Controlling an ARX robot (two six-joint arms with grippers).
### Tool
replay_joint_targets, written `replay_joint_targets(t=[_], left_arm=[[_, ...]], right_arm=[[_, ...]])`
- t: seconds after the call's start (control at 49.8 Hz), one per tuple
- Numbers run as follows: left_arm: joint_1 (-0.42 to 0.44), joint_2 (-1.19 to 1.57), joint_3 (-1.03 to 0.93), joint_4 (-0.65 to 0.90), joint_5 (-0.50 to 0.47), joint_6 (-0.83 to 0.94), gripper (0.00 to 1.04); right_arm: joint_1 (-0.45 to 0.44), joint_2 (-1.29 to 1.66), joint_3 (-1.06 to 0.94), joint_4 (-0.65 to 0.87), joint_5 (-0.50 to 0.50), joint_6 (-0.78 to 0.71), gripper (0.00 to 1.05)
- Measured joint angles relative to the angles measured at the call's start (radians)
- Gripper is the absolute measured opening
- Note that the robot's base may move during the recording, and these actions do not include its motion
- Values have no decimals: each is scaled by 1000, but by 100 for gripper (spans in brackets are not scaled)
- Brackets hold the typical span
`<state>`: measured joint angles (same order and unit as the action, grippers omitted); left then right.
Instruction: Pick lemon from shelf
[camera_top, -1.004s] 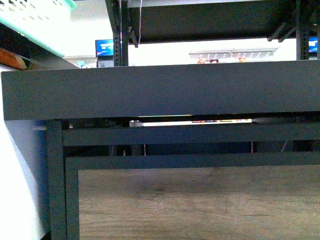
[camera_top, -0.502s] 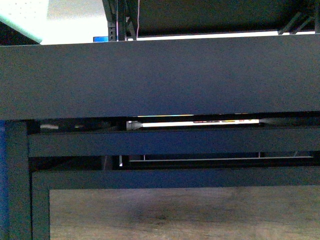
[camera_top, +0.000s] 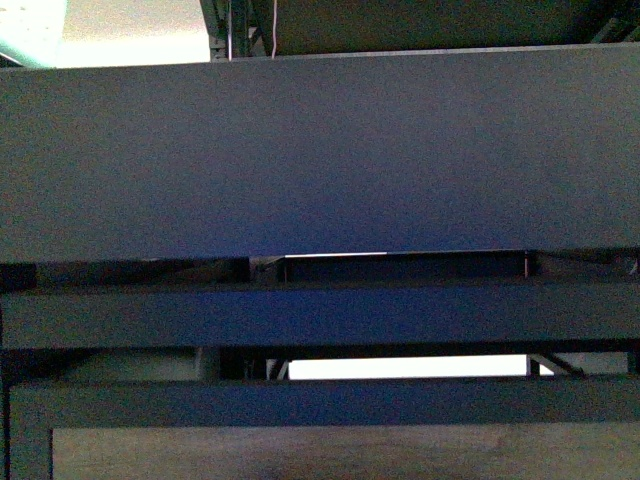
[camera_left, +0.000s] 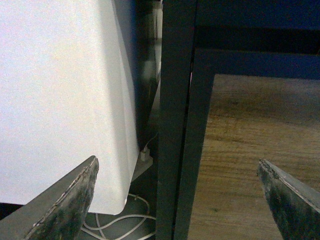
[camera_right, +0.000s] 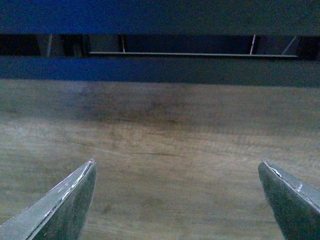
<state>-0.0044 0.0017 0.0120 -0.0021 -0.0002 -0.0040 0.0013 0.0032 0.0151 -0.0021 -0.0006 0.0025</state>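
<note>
Jaws of the left gripper (camera_left: 177, 162) stand wide apart with nothing between them. Its dark, worn fingertips (camera_left: 67, 200) touch no surface. Directly ahead, in line with the gap, a black upright post (camera_left: 172, 100) of the shelf (camera_left: 250, 60) runs across the view. Ahead of one fingertip, a wood-grain panel (camera_left: 250, 150) sits inside the shelf frame, touching the post's inner bar. Ahead of the other fingertip, a white surface (camera_left: 55, 90) stands just beside the post. A white cable (camera_left: 115, 222) lies looped at its foot, near a small white plug (camera_left: 145, 154).

Jaws of the right gripper (camera_right: 176, 164) are also wide apart and empty. The wood-grain panel (camera_right: 170, 135) spans the whole width ahead of this gripper. Farther ahead, a dark horizontal bar (camera_right: 160, 70) borders the panel. Beyond the bar is a dark opening crossed by thin rails.

The front view shows neither gripper. A broad dark tray edge (camera_top: 320, 150) fills most of it. Below the edge come a crossbar (camera_top: 320, 315), a bright gap (camera_top: 400, 367) and a strip of the panel.

The lemon shows in none of the three views, so its position cannot be told.
</note>
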Motion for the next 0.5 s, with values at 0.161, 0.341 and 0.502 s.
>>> replay_joint_targets(t=[0.161, 0.341, 0.502], left_arm=[[0, 0, 0, 0, 0, 0, 97], [0, 0, 0, 0, 0, 0, 97], [0, 0, 0, 0, 0, 0, 97]], right_arm=[[0, 0, 0, 0, 0, 0, 97], [0, 0, 0, 0, 0, 0, 97], [0, 0, 0, 0, 0, 1, 97]])
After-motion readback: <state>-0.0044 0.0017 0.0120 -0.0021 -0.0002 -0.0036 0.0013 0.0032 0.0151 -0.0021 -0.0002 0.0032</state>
